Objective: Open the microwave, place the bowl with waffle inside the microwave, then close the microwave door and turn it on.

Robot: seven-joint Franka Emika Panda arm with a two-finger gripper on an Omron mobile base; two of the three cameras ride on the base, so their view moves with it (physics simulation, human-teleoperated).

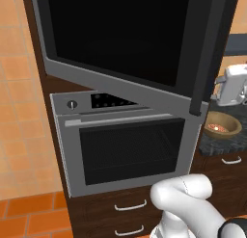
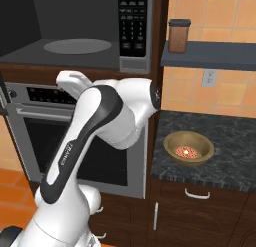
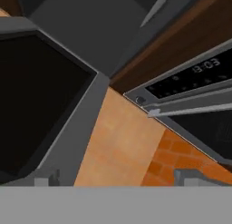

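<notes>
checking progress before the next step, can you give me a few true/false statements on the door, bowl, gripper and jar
1. The microwave door is swung open. True.
2. The bowl sits inside the microwave. False: it rests on the dark counter to the right of the oven.
3. The gripper holds the bowl. False: its jaws are open and hold nothing.
4. A brown jar stands on the shelf above the counter. True.
5. The oven door is open. False: it is shut.
</notes>
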